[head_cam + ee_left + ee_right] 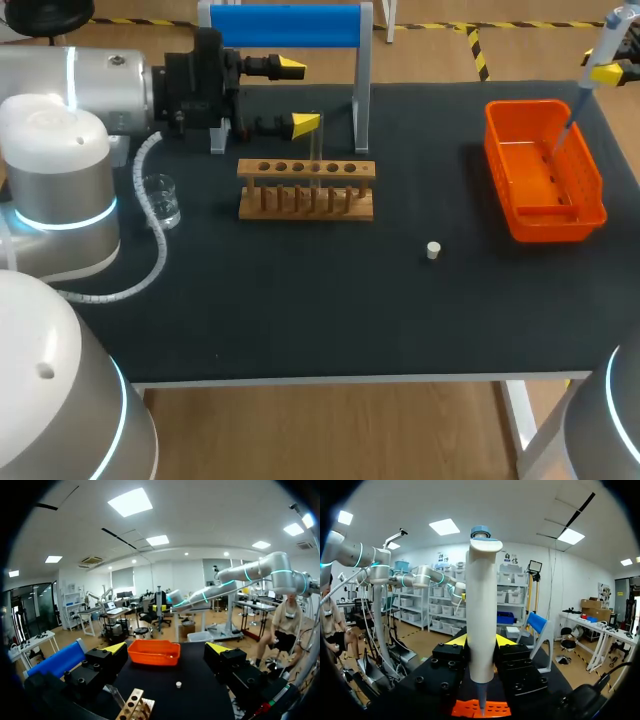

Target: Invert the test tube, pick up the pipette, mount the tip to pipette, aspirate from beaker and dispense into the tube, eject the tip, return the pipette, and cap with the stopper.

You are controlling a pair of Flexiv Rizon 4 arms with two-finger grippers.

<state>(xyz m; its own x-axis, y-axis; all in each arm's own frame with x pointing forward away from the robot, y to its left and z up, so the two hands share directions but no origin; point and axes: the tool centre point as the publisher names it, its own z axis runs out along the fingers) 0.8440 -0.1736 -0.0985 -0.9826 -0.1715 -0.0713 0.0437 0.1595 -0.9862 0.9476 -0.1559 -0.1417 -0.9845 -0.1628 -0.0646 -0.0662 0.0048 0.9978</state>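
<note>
My right gripper (603, 70) is shut on a white pipette (592, 62) at the far right. The pipette's tip points down over the orange bin (590, 180). In the right wrist view the pipette (481, 615) stands upright between the fingers of the right gripper (481, 642). My left gripper (298, 96) is open and empty, behind the wooden rack (306, 188). A clear test tube (316, 150) stands in the rack. The glass beaker (160, 198) is left of the rack. A small white stopper (433, 250) lies on the mat, and the stopper (178, 684) also shows ahead of the left gripper (167, 650).
A grey stand with a blue bar (285, 25) rises behind the rack. A white coiled hose (150, 250) curls near the beaker. The black mat (300, 310) stretches to the table's front edge. Ahead of the left gripper lie the rack (132, 705) and the orange bin (154, 652).
</note>
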